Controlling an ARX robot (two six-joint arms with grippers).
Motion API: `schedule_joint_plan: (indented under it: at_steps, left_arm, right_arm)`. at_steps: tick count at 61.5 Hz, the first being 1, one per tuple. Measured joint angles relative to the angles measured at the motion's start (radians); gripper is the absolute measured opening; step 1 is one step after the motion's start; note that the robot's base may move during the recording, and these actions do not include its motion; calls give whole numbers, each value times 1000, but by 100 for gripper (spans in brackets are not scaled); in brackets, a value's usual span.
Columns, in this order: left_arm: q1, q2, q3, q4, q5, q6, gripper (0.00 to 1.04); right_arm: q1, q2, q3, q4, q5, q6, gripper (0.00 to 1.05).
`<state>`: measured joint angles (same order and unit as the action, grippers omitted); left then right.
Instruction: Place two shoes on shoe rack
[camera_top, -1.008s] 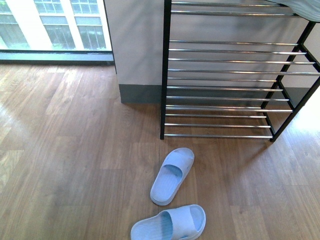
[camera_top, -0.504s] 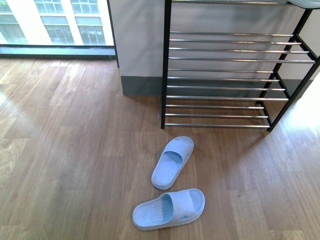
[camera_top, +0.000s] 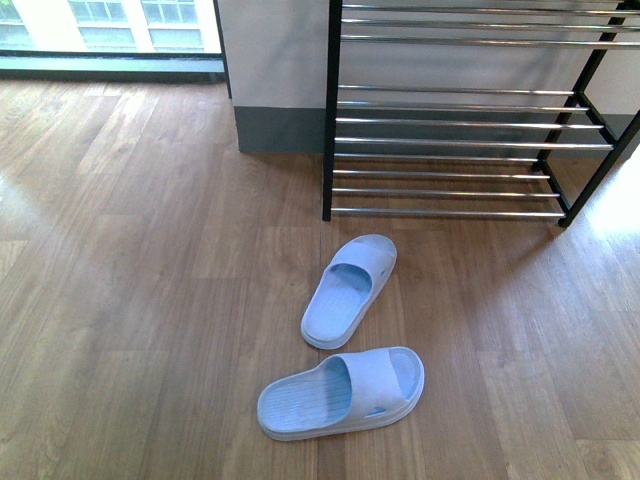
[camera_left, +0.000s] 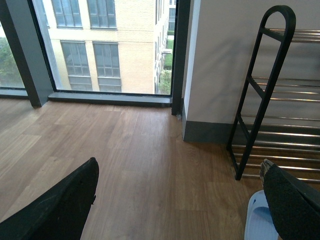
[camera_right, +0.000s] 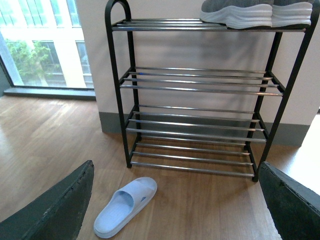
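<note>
In the front view the window (camera_top: 110, 25) is slipping toward the upper left corner, showing less of itself than a second ago, and bare floor (camera_top: 130, 250) is filling the left half of the frame. At centre the far slipper (camera_top: 348, 292) is lying sole down with its toe pointing up and right. The near slipper (camera_top: 340, 394) is lying crosswise at lower centre, close below it but apart from it. The bottom edge was cutting the near one a second ago, and now it is showing whole, with both sitting higher in the frame. At upper right the rack (camera_top: 450, 120) is riding upward too, its top tiers passing out of view. The slippers are keeping their places relative to the rack, so it looks as if the camera is shifting and not the shoes. Neither arm is showing here. In the left wrist view the left claw (camera_left: 178, 165) is standing wide open and gripping nothing. In the right wrist view the right claw (camera_right: 176, 165) is likewise spread wide and empty, facing the rack, where sneakers (camera_right: 255, 12) are resting on the top tier. Judging by this, no slipper is being picked up yet. The new framing is putting both slippers fully in sight, which probably means the robot is getting ready for a first reach.
</note>
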<state>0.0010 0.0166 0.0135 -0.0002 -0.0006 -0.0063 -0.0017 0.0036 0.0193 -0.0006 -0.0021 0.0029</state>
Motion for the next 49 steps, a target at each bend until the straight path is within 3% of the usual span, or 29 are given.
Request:
schedule_joint_plan:
  at_steps: [49]
  left_arm:
    - [0, 0, 0, 0, 0, 0, 95]
  right_arm:
    - [8, 6, 2, -7, 23, 8, 95]
